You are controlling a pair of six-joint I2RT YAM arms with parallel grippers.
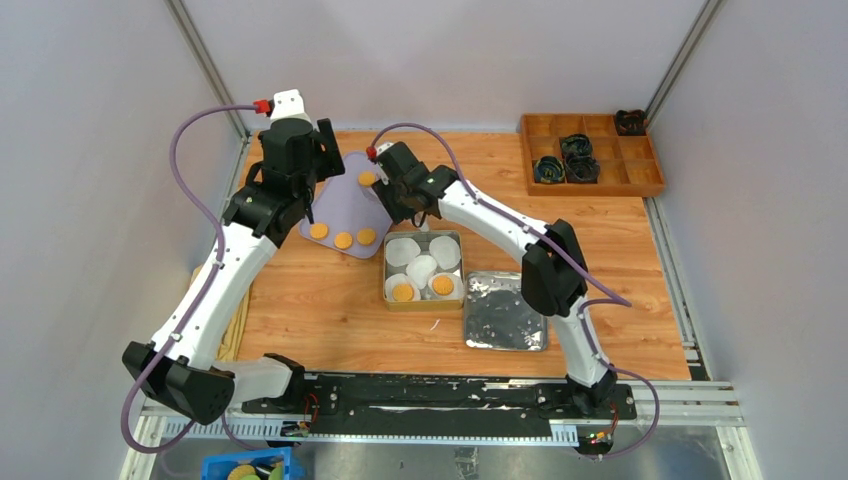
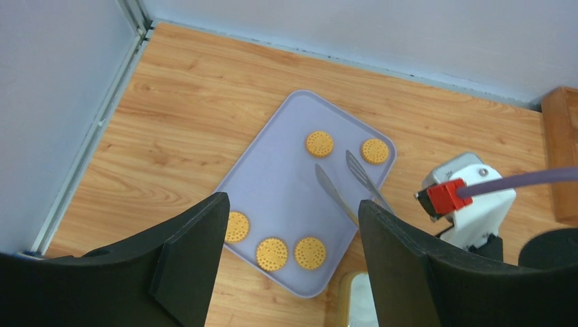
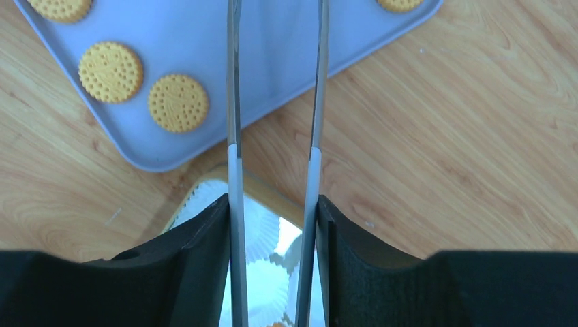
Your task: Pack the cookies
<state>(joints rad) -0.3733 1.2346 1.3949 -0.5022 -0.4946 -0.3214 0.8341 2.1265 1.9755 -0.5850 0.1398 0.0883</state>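
Observation:
Several cookies lie on a lavender tray [image 1: 345, 205]: three in a row at its near edge [image 1: 342, 240] and one farther back [image 1: 367, 178]. In the left wrist view the tray [image 2: 279, 184] shows five cookies [image 2: 272, 253]. Two more cookies [image 1: 403, 292] sit in paper cups in the square tin [image 1: 385, 275]. My left gripper [image 1: 303, 188] [image 2: 293, 202] is open and empty above the tray. My right gripper [image 1: 398, 190] [image 3: 272, 204] is shut on metal tongs [image 3: 233, 102] [image 2: 341, 187]. The tong arms are apart over the tray and hold nothing.
A silver lid [image 1: 505, 310] lies right of the tin. White paper cups [image 3: 266, 231] fill the tin. A brown compartment box [image 1: 590, 155] with dark items stands at the back right. Walls close in at the left and back.

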